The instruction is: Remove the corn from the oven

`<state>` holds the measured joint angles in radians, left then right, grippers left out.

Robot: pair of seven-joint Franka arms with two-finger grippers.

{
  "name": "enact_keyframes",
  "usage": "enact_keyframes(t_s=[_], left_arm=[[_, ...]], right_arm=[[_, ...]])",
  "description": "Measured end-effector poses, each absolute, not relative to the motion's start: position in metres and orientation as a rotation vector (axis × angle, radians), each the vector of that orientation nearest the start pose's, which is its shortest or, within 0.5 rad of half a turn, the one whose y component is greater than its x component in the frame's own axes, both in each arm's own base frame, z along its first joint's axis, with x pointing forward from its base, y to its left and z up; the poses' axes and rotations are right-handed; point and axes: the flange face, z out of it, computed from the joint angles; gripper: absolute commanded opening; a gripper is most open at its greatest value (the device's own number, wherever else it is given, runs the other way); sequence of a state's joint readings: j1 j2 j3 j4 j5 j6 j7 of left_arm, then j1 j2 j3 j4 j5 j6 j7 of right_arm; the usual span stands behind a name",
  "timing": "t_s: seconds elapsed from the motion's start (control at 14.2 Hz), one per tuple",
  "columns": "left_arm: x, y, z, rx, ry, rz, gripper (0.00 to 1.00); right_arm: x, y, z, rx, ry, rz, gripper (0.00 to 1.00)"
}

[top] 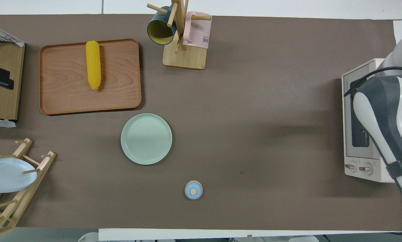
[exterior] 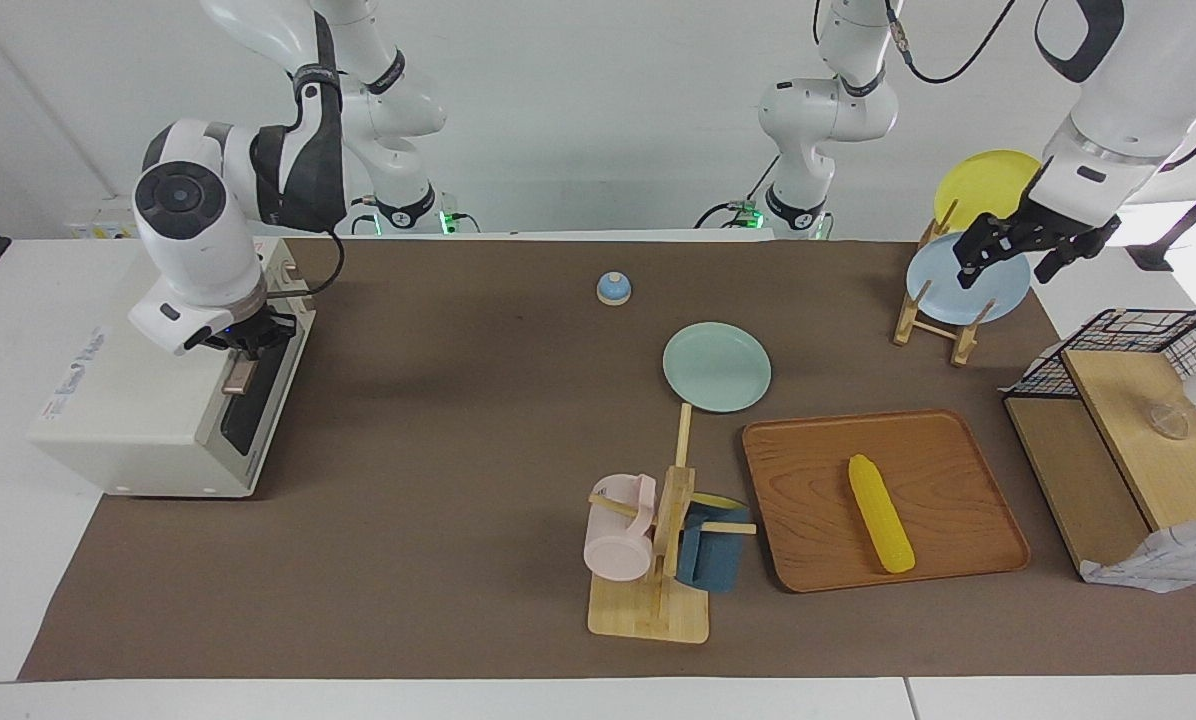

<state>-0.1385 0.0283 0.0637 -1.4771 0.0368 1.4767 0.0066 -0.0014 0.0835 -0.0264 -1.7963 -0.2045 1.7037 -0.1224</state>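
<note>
The corn [exterior: 880, 513] lies on the wooden tray [exterior: 808, 470] toward the left arm's end of the desk, not in the oven [exterior: 148, 420], which stands at the right arm's end with its door apparently closed. The cob's long axis runs roughly toward and away from the robots, slightly slanted, its thinner tip pointing toward them. The right pincer [exterior: 243, 348] hangs at the top edge of the oven's front, just at the brownish handle [exterior: 239, 377]; whether it is clenched on that handle or merely beside it I cannot tell, since the wrist hides the fingers. The left pincer [exterior: 1023, 250] hovers over the plate rack [exterior: 933, 310], its fingers spread apart and grasping nothing. So the corn is well apart from the right pincer, across the desk, and the left arm is clearly the nearer one. By my reading, the corn is already out and only the oven door remains in hand.
</note>
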Motion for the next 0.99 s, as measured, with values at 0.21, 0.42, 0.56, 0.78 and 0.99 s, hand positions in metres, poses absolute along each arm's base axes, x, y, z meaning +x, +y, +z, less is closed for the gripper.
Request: enact_keyframes(t_s=[0.21, 0.42, 0.56, 0.78, 0.99], left_arm=[[0.553, -0.039, 0.639, -3.110, 0.128, 0.059, 1.00], [0.553, -0.043, 0.639, -3.142, 0.133, 0.058, 1.00], [0.553, -0.043, 0.639, -3.144, 0.135, 0.058, 1.00], [0.553, -0.043, 0.639, -3.143, 0.138, 0.058, 1.00], [0.553, -0.043, 0.639, -3.143, 0.140, 0.058, 1.00]], right_arm=[[0.547, -0.033, 0.564, -3.207, -0.136, 0.128, 1.00], [0.511, -0.046, 0.650, -3.191, -0.066, 0.087, 1.00], [0.500, -0.058, 0.679, -3.190, -0.023, 0.055, 1.00], [0.502, -0.065, 0.676, -3.185, -0.003, 0.083, 1.00], [0.508, -0.064, 0.667, -3.183, -0.005, 0.113, 1.00]])
